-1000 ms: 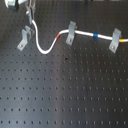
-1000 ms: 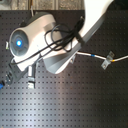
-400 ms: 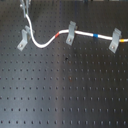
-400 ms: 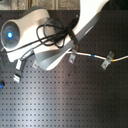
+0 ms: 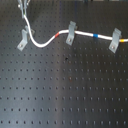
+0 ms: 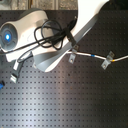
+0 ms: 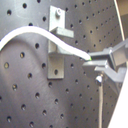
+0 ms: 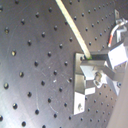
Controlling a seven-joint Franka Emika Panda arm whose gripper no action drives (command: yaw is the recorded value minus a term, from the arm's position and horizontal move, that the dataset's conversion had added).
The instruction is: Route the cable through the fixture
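A white cable [image 5: 46, 42] with a red and a blue band runs from the right clip [image 5: 115, 40] through the middle clip [image 5: 70, 33], then curves up past the left clip [image 5: 23, 39]. My gripper [image 5: 22, 6] at the first exterior view's top left is shut on the cable, just above the left clip. In the first wrist view the cable [image 7: 30, 33] crosses the clip's [image 7: 56, 44] upper part into my gripper [image 7: 97, 64]. In the second wrist view the cable [image 8: 74, 31] runs through my gripper [image 8: 99, 64], beside the clip [image 8: 84, 82].
A black perforated breadboard [image 5: 65, 90] covers the whole table. In the second exterior view the white arm body [image 6: 45, 37] with its black hoses hides the left clip and gripper; two clips [image 6: 105, 61] show to its right. A small blue part [image 6: 13, 78] lies at the left.
My gripper has carried the cable a little toward the first exterior view's left, closer over the left clip. The arm body has swung toward the second exterior view's left.
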